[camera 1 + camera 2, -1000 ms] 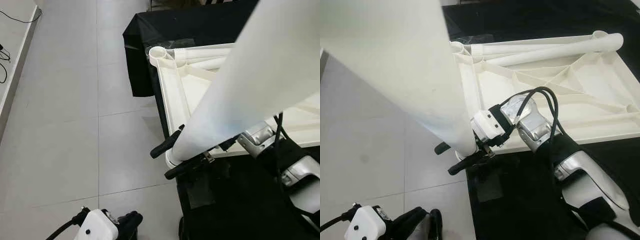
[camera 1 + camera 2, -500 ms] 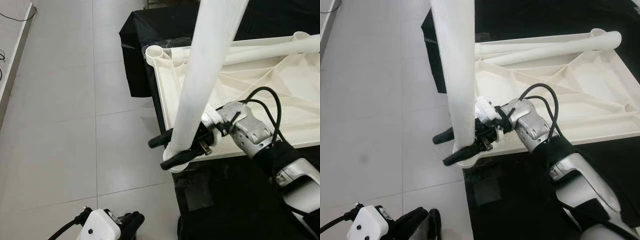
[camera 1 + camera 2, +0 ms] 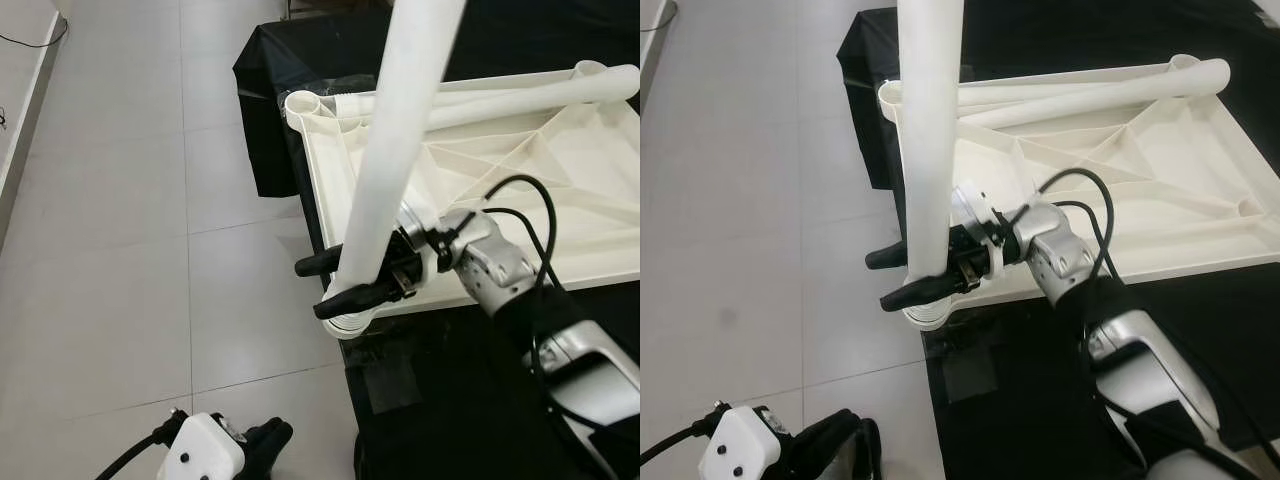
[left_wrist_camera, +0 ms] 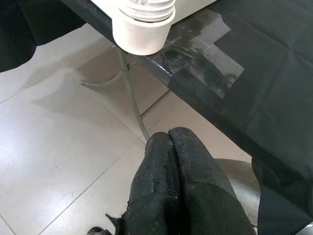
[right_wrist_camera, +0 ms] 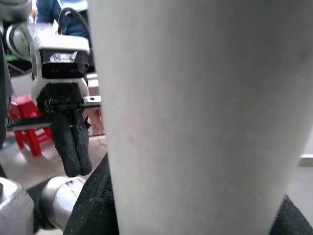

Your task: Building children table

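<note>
An upturned white tabletop (image 3: 560,170) lies on a black-draped table. My right gripper (image 3: 308,290) is shut on a long white table leg (image 3: 400,150), gripping it near its lower end. The leg stands almost upright, its base on the threaded socket (image 3: 345,322) at the tabletop's near-left corner. That socket (image 4: 144,29) sticks out past the table edge in the left wrist view. Two more white legs (image 3: 520,95) lie along the tabletop's far rim. My left gripper (image 4: 168,142) hangs shut and empty low over the floor.
The black cloth (image 3: 450,400) covers a folding table whose metal leg (image 4: 129,83) stands under the near corner. Grey tiled floor (image 3: 120,250) spreads to the left. A red stool (image 5: 29,132) stands beyond my left gripper.
The white leg has swung from leaning toward the camera to nearly upright, and its base has settled onto the corner socket. My left arm stays hanging.
</note>
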Tool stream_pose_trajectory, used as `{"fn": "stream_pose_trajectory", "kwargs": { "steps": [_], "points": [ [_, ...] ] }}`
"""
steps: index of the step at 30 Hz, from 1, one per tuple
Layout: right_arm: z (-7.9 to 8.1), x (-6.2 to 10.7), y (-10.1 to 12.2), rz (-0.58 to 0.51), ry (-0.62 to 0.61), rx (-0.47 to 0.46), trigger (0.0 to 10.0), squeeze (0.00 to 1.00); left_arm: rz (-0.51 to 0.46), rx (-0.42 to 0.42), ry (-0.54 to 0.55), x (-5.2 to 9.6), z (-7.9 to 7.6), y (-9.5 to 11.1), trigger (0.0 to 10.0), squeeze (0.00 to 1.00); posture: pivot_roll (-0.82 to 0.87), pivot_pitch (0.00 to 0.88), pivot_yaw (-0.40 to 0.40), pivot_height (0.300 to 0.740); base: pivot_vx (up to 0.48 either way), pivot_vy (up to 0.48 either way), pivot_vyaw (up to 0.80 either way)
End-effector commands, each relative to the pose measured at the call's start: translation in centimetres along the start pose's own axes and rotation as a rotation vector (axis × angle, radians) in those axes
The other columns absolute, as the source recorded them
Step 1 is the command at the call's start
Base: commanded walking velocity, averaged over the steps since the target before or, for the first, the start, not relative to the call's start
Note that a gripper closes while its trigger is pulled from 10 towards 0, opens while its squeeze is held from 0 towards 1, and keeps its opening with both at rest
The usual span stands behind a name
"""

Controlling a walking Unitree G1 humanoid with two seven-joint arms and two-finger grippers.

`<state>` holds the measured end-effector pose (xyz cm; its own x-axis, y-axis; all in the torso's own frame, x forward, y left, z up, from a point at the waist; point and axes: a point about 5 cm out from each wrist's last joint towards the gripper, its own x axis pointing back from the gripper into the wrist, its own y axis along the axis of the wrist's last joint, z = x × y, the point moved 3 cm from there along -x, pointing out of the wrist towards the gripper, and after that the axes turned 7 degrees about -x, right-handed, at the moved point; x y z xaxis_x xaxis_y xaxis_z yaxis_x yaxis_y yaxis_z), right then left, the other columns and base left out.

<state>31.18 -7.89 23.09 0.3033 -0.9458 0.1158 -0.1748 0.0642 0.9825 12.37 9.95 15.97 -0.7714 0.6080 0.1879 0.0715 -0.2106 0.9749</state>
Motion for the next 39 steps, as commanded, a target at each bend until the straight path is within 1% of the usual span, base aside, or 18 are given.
{"fn": "stream_pose_trajectory", "kwargs": {
  "steps": [1,2,3,7,13,18,23,25,30,32,36,39],
  "points": [
    [0.6,-0.2,-2.3,0.089,-0.016,-0.028,10.0,0.00,0.029,0.014,-0.004,0.1,-0.2,-0.5,3.1,0.00,0.16,0.322,-0.006,0.740,0.000,0.000,0.00],
    [0.6,-0.2,-2.3,0.089,-0.016,-0.028,10.0,0.00,0.029,0.014,-0.004,0.1,-0.2,-0.5,3.1,0.00,0.16,0.322,-0.006,0.740,0.000,0.000,0.00],
    [0.7,0.0,-2.6,0.120,-0.021,-0.015,10.0,0.00,0.029,0.013,-0.003,0.1,-0.2,-0.5,3.2,0.00,0.15,0.322,-0.006,0.740,0.000,0.000,0.00],
    [0.9,0.4,-2.8,0.159,-0.024,0.003,10.0,0.00,0.029,0.013,-0.003,0.2,-0.2,-0.4,3.2,0.00,0.15,0.321,-0.004,0.740,0.000,0.000,0.00],
    [1.1,0.4,-2.8,0.152,-0.027,0.006,10.0,0.00,0.030,0.013,-0.004,0.2,-0.2,-0.4,3.1,0.00,0.15,0.320,-0.001,0.740,0.000,0.000,0.00],
    [1.4,-0.1,-3.0,0.144,-0.032,0.012,10.0,0.00,0.028,0.011,-0.004,0.1,-0.2,-0.4,3.2,0.00,0.15,0.322,-0.003,0.740,0.000,0.000,0.00],
    [1.5,-0.4,-3.4,0.181,-0.027,0.032,10.0,0.00,0.025,0.011,-0.002,0.1,-0.2,-0.3,3.3,0.00,0.15,0.322,-0.005,0.740,0.000,0.000,0.00],
    [1.6,-0.3,-3.6,0.209,-0.021,0.034,10.0,0.00,0.025,0.011,0.000,0.1,-0.1,-0.3,3.3,0.00,0.15,0.322,-0.004,0.740,0.000,0.000,0.00],
    [1.6,-0.2,-3.7,0.221,-0.022,0.036,10.0,0.00,0.025,0.011,0.000,0.1,-0.1,-0.3,3.3,0.00,0.15,0.322,-0.004,0.740,0.000,0.000,0.00],
    [1.6,0.0,-3.8,0.251,-0.031,0.047,10.0,0.00,0.025,0.010,0.000,0.0,-0.1,-0.3,3.3,0.00,0.15,0.322,-0.003,0.740,0.000,0.000,0.00],
    [1.6,0.1,-3.6,0.270,-0.030,0.056,10.0,0.00,0.026,0.009,0.001,0.0,0.0,-0.3,3.3,0.00,0.15,0.321,-0.003,0.740,0.000,0.000,0.00],
    [1.5,0.1,-3.5,0.257,-0.032,0.051,10.0,0.00,0.026,0.009,0.001,0.0,0.0,-0.3,3.3,0.00,0.15,0.320,-0.004,0.740,0.000,0.000,0.00]
  ]
}}
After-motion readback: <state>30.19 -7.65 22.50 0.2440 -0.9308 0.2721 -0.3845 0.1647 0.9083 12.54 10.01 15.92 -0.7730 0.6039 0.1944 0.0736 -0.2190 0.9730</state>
